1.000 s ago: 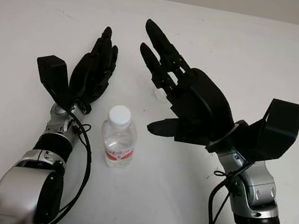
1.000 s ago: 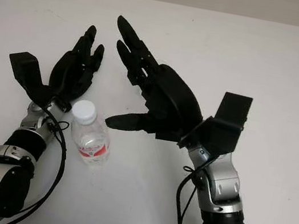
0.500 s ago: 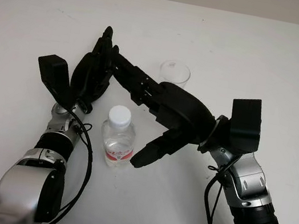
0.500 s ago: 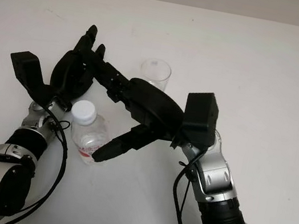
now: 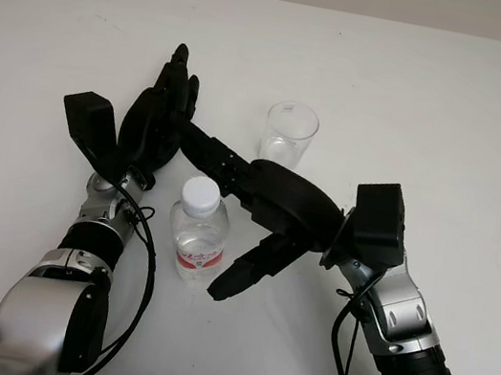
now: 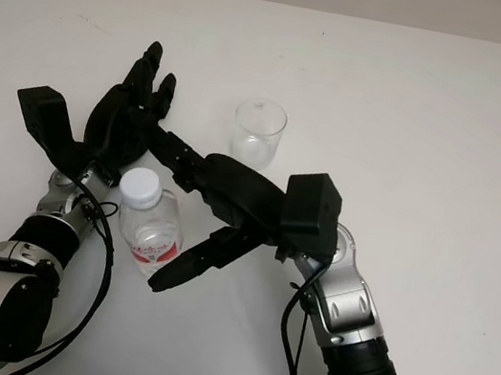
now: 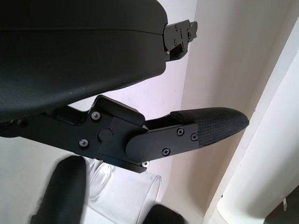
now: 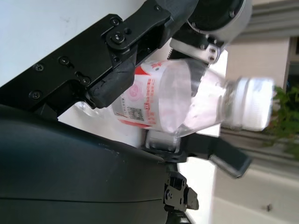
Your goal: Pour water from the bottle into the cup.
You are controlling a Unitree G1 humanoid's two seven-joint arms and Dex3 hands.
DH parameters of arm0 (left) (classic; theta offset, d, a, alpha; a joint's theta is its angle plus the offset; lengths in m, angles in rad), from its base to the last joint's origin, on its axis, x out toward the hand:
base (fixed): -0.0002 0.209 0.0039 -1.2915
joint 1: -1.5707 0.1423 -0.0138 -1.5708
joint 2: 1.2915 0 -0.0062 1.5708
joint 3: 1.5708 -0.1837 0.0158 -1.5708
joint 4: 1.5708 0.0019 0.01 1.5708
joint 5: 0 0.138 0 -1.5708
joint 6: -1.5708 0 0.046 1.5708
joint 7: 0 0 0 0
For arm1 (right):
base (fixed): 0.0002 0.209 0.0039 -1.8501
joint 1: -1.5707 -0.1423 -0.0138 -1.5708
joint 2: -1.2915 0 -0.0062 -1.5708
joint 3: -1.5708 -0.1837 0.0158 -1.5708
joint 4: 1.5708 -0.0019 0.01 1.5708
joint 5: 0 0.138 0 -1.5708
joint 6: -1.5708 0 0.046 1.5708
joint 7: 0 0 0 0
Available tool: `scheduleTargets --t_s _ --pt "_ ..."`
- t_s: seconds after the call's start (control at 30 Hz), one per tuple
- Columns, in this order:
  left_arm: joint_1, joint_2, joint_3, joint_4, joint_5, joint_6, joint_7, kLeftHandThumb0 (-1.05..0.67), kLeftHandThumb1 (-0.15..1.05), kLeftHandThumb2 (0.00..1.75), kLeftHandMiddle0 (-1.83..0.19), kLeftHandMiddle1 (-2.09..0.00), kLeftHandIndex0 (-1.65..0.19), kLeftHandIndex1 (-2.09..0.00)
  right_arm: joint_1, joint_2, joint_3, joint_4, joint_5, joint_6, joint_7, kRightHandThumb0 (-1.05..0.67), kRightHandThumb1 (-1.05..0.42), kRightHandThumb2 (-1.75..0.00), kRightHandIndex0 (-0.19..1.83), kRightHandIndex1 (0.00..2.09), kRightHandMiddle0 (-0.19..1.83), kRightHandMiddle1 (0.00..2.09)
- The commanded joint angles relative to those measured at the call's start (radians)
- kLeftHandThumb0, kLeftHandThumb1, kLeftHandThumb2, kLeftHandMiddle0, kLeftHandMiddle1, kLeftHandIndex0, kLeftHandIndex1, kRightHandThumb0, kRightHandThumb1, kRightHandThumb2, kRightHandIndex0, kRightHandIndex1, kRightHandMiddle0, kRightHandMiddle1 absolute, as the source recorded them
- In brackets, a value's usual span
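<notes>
Now the right hand (image 5: 269, 220) has swung across and down from its raised place a second ago, open and holding nothing, its fingers (image 5: 208, 151) reaching behind the bottle (image 5: 197, 233) and its thumb (image 5: 246, 269) low in front; the bottle stands upright and capped on the table (image 5: 459, 108), bracketed but not yet gripped; the cup (image 5: 289, 133), uncovered by that sweep, stands empty just beyond; the left hand (image 5: 157, 123) waits open beside the bottle; closing the grasp looks to be the next step.
</notes>
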Motion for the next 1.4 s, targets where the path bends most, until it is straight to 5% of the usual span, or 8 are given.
scheduleTargets --t_s 0.0,0.07,0.13,0.2,0.33,0.93,1.2,1.37 --pt "0.003 -0.004 0.002 -0.007 -0.001 -0.002 0.001 -0.82 1.05 0.62 0.19 0.00 0.19 0.00 0.020 0.012 0.006 -0.013 0.009 0.025 -0.010 -0.90 -0.66 -0.04 -0.09 0.05 -0.05 0.07" --pt "0.004 -0.004 0.002 -0.011 -0.002 -0.001 0.001 -0.83 1.05 0.62 0.19 0.00 0.19 0.00 0.025 0.019 0.009 -0.005 0.004 0.020 -0.014 -0.89 -0.67 -0.05 0.02 0.13 0.03 0.20" --pt "0.005 -0.004 0.002 -0.013 -0.002 -0.002 0.002 -0.83 1.05 0.62 0.19 0.00 0.19 0.00 0.027 0.023 0.012 0.004 0.000 0.012 -0.013 -0.87 -0.67 -0.05 0.12 0.29 -0.14 0.84" --pt "0.005 -0.004 0.002 -0.012 -0.002 -0.001 0.002 -0.83 1.05 0.61 0.19 0.00 0.19 0.00 0.027 0.025 0.018 0.012 -0.008 0.011 -0.013 -0.86 -0.67 -0.05 0.13 0.54 -0.18 1.13" --pt "0.005 -0.006 0.003 -0.008 -0.003 -0.004 0.000 -0.82 1.05 0.61 0.19 0.00 0.19 0.00 0.031 0.038 0.029 0.045 -0.017 -0.033 -0.010 -0.79 -0.66 -0.06 0.19 1.16 -0.02 1.42" --pt "0.007 -0.012 0.002 -0.011 -0.003 -0.005 0.005 -0.83 1.05 0.61 0.19 0.00 0.19 0.00 0.000 0.015 0.086 0.090 -0.096 -0.136 0.058 -0.65 -0.71 -0.06 1.00 1.35 1.01 1.27" --pt "0.007 -0.016 0.007 -0.009 -0.007 -0.009 0.006 -0.83 1.05 0.60 0.19 0.00 0.19 0.00 0.025 0.013 0.079 0.014 -0.119 -0.081 0.018 -0.48 -0.86 -0.07 1.47 2.03 1.36 2.03" --pt "0.007 -0.014 0.008 -0.008 -0.006 -0.007 0.005 -0.83 1.05 0.59 0.19 0.00 0.19 0.00 0.057 0.032 0.059 -0.030 -0.130 -0.069 -0.071 -0.26 -0.92 -0.09 1.62 2.09 1.61 2.09"
